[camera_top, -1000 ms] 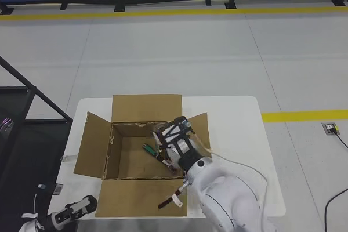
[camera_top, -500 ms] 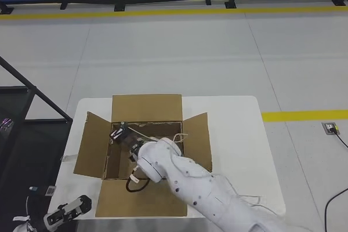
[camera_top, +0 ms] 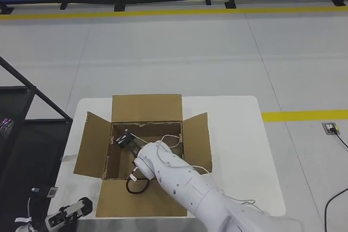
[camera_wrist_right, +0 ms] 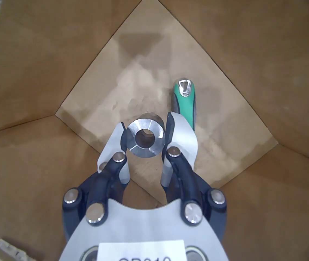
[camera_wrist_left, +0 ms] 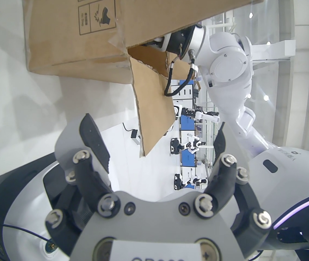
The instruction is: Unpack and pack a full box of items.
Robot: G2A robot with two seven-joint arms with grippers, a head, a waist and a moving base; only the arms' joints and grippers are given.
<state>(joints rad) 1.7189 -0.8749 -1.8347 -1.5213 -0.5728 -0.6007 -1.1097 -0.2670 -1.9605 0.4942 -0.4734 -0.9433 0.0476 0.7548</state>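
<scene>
From above, an open box (camera_top: 146, 108) sits on a white table (camera_top: 238, 122), with the right arm (camera_top: 168, 174) down inside it. The left wrist view has the left gripper (camera_wrist_left: 154, 131) outside a box wall, fingers apart. In the right wrist view the right gripper (camera_wrist_right: 145, 130) is clamped on a metal sleeve (camera_wrist_right: 145, 138) inside the box, with a green-handled tool (camera_wrist_right: 184, 101) lying on the floor just beside it.

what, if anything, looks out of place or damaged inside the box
Nothing stands out. The open brown cardboard box looks sound. The right gripper is shut on a shiny hollow metal cylinder, and a green-handled tool lies flat on the box floor.
</scene>
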